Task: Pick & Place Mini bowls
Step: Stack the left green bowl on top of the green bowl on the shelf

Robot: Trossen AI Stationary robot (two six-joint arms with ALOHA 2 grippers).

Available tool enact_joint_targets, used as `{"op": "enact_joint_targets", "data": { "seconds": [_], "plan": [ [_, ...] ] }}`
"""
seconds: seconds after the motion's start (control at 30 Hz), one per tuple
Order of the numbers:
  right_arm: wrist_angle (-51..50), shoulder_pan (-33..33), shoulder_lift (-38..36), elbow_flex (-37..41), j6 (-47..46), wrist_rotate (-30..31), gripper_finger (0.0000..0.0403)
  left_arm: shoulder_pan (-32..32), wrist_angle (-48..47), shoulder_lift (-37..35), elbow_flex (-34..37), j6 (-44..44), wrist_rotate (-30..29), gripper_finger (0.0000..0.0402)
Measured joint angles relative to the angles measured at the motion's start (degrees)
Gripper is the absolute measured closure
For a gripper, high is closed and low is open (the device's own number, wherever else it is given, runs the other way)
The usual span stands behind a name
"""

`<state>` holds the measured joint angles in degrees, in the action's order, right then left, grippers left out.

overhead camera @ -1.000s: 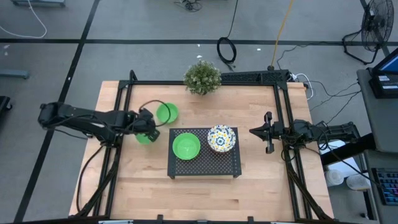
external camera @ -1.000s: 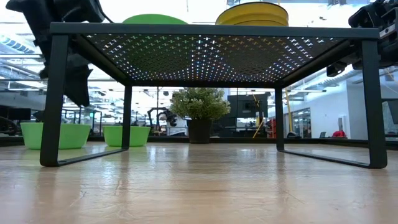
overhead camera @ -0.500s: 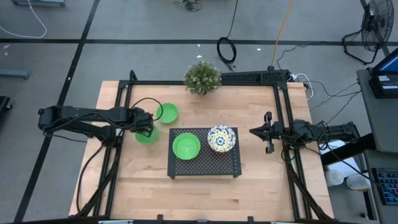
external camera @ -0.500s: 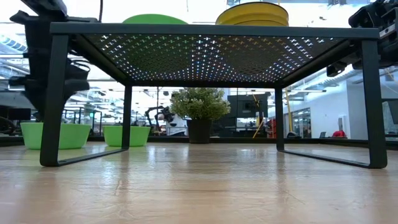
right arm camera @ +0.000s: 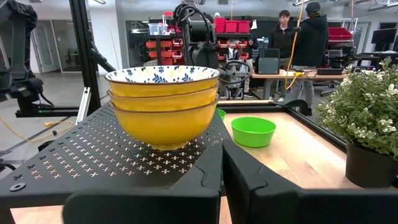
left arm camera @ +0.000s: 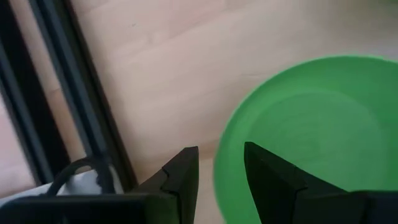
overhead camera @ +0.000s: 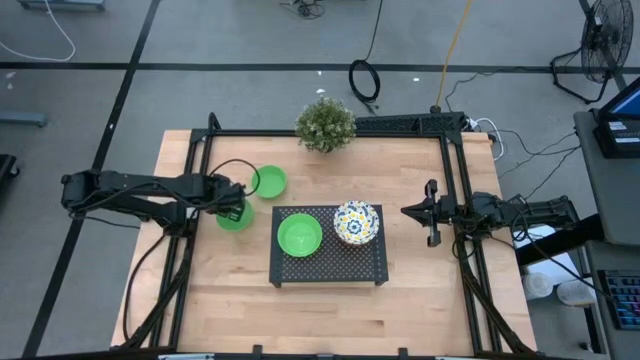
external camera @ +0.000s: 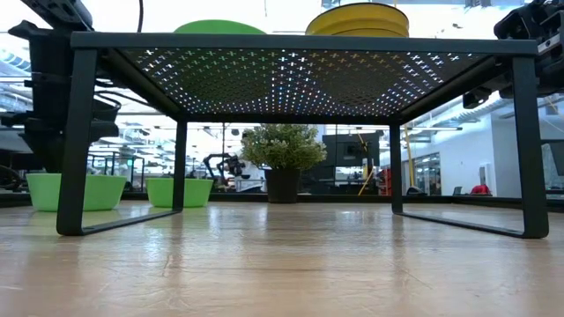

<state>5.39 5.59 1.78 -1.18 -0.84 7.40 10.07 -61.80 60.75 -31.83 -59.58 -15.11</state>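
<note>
Two green mini bowls stand on the table left of the black perforated rack (overhead camera: 330, 268): one (overhead camera: 238, 219) beside the rack's far left corner, one (overhead camera: 268, 181) farther back. On the rack sit a third green bowl (overhead camera: 299, 234) and a stack of three bowls (right arm camera: 163, 102), yellow outside and blue-flowered inside. My left gripper (left arm camera: 221, 177) points steeply down over the nearer table bowl (left arm camera: 311, 137). It is open, one finger outside the bowl's rim and one over its inside. My right gripper (overhead camera: 430, 213) waits shut at the table's right.
A potted plant (overhead camera: 325, 124) stands at the middle of the table's far edge. Black frame rails (left arm camera: 62, 106) run along the table's left side, close to my left gripper. People stand in the room beyond the table (right arm camera: 305, 31).
My left gripper has gone a little toward the table's left edge and down, tipping steeper and rolling at the wrist. It now stands over the left rim of the nearer green bowl. The bowl has stayed in place.
</note>
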Motion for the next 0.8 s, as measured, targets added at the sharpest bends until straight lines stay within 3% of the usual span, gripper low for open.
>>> {"op": "enact_joint_targets", "data": {
  "seconds": [0.33, 0.57, 0.8],
  "plan": [
    [0.0, 0.01, 0.0, 0.01, 0.0, 0.0, 0.0403, -0.02, 3.53, 0.0, 0.0, 1.38, 2.64, 0.0268],
    [0.0, 0.01, 0.0, -0.01, 0.0, 0.0, 0.0403, -1.21, 12.2, 0.0, -0.02, 6.5, 4.33, 0.0268],
    [0.0, 0.0, 0.0, -0.01, 0.0, 0.0, 0.0403, -3.43, 12.83, 0.0, -0.02, 6.98, 4.29, 0.0268]
  ]
}}
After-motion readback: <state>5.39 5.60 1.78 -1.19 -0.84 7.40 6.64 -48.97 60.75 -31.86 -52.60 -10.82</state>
